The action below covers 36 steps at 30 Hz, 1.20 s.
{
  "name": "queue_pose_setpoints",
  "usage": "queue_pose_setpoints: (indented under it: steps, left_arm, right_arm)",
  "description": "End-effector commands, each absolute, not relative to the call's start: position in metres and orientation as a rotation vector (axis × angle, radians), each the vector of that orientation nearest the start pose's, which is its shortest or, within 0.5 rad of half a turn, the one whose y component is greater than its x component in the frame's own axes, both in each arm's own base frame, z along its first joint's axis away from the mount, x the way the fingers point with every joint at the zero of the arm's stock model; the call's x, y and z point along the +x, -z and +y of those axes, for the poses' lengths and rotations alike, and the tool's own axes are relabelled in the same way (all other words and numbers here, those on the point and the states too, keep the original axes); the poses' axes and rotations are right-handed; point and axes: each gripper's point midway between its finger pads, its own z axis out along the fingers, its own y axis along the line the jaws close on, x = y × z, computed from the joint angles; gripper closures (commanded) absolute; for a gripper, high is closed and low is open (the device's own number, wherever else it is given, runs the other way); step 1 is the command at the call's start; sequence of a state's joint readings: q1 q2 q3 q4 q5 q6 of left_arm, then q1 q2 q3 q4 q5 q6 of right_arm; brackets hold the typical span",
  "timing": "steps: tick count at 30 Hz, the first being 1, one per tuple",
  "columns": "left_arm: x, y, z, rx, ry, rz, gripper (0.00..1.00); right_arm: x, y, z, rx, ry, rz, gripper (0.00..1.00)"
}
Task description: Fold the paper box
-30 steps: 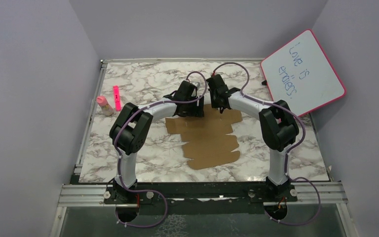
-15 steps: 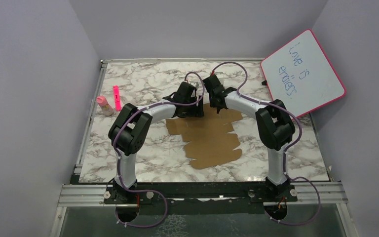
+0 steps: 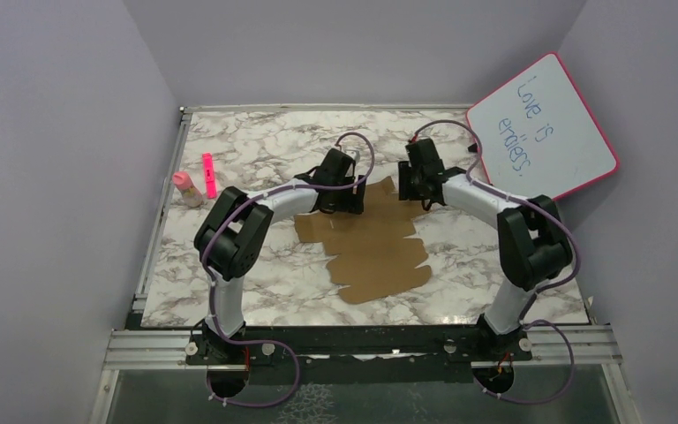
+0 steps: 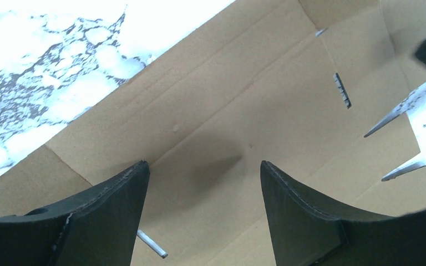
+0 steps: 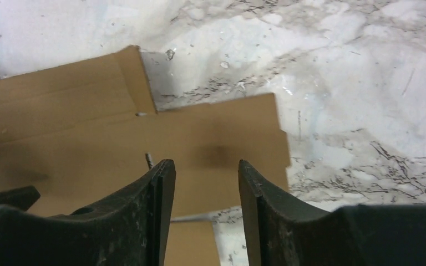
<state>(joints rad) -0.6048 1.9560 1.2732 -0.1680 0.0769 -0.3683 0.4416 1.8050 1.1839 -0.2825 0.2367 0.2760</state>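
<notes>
Right arm opens up and swings outward

The right gripper (image 5: 206, 166), shut a second ago over the far middle of the paper box (image 3: 375, 243), now has its jaws parted and empty above the far right flap. The left gripper (image 4: 204, 166) hangs wide open, holding nothing, just above the far left panel. The box is an unfolded sheet lying flat on the table (image 3: 256, 150), so I'd say the folding is barely started.

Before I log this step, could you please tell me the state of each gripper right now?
Left gripper: open over the cardboard sheet, holding nothing.
Right gripper: open, holding nothing.
</notes>
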Motion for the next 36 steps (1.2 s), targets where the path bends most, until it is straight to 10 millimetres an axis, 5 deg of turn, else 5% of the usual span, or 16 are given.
queue_pose_setpoints:
  steps: [1, 8, 13, 20, 28, 36]
  left_arm:
    - [0.377, -0.054, -0.283, 0.357, 0.419, 2.47, 0.25]
    - [0.377, -0.085, -0.282, 0.36, 0.441, 2.407, 0.23]
    - [0.366, -0.092, -0.281, 0.365, 0.482, 2.404, 0.22]
    - [0.352, -0.075, -0.28, 0.368, 0.513, 2.458, 0.21]
    - [0.347, -0.054, -0.282, 0.378, 0.526, 2.5, 0.2]
    - [0.342, -0.031, -0.275, 0.372, 0.485, 2.543, 0.2]
  right_arm:
    - [0.411, -0.086, 0.157, -0.107, -0.249, 2.354, 0.48]
    - [0.408, -0.085, 0.124, 0.011, -0.514, 2.326, 0.41]
    - [0.418, -0.084, 0.12, 0.04, -0.701, 2.272, 0.4]
    - [0.427, -0.059, 0.115, 0.09, -0.852, 2.281, 0.41]
    - [0.415, -0.031, 0.126, 0.06, -1.0, 2.33, 0.45]
    - [0.401, -0.016, 0.137, 0.034, -1.109, 2.35, 0.63]
